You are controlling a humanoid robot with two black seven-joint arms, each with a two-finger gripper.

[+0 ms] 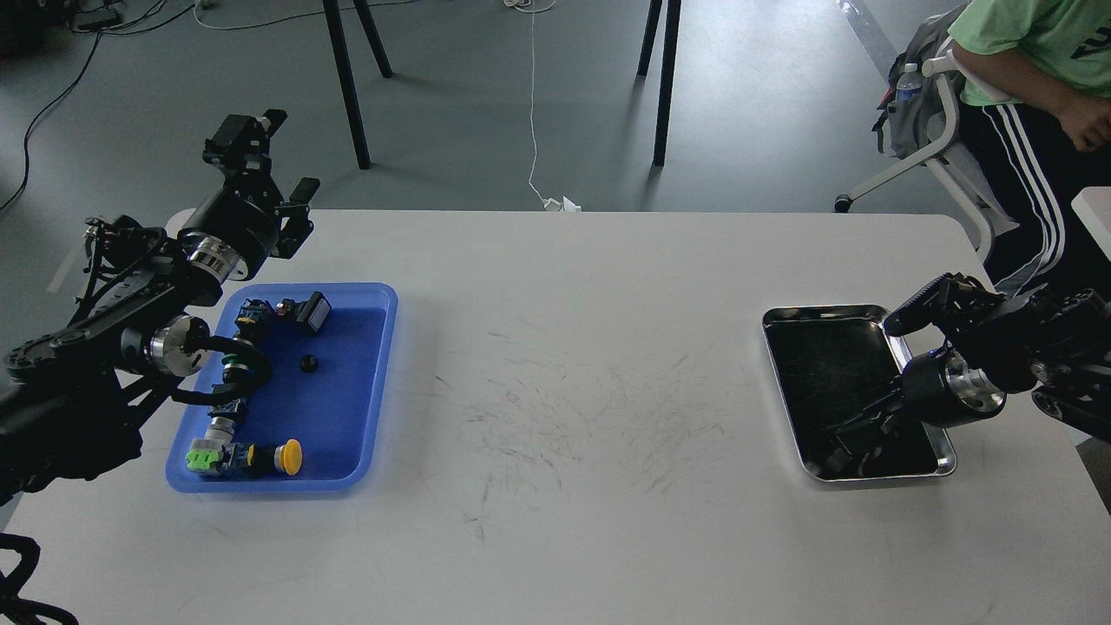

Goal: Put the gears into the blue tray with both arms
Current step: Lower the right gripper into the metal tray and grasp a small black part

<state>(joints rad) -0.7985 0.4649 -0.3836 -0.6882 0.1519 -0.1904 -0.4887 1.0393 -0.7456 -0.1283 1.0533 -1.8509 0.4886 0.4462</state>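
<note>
Left end effector [269, 156] is hovering, fingers apart, beyond the blue tray [382, 347] holding one gear [306, 364]; right end effector [846, 443], state indiscernible, is reaching into the steel tray [825, 311] on the worktop [573, 365].

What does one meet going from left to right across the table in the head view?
Left gripper → blue tray with the push-button switches and one gear → bare white table → steel tray → right gripper low over its near end.
</note>
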